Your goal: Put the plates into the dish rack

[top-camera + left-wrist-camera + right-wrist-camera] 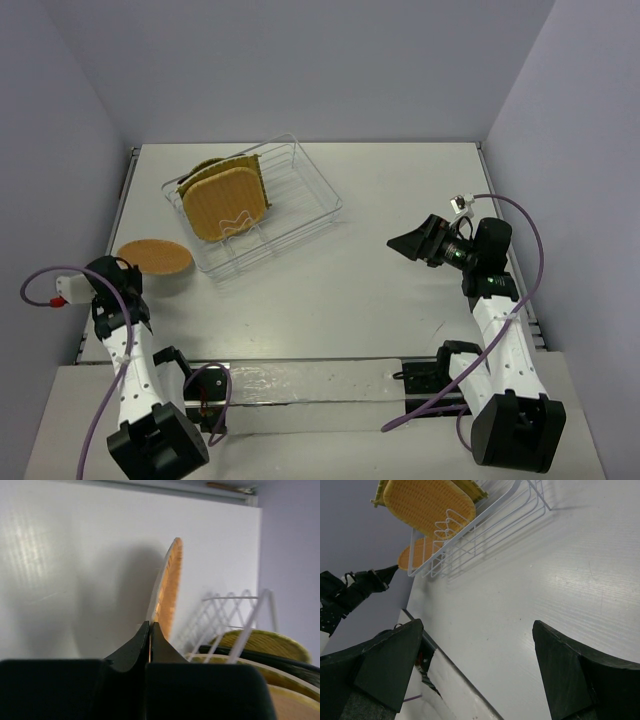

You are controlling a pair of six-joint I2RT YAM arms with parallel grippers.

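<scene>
A round orange woven plate [155, 256] lies left of the dish rack [310, 200], near the table's left edge. My left gripper [130, 270] is shut on its near rim; in the left wrist view the plate [167, 587] shows edge-on between the pinched fingertips [150, 626]. In the rack stands a rounded-square orange plate [228, 203], with other plates [225, 165] behind it. My right gripper [405, 243] hangs open over the table to the right of the rack, nothing between its fingers [477, 625].
The rack's white wire slots [240, 625] stand just right of the held plate, with a yellow plate [260, 642] and a black one [280, 662] in them. The left wall runs close to the left arm. A purple cable [530, 235] loops over the right arm.
</scene>
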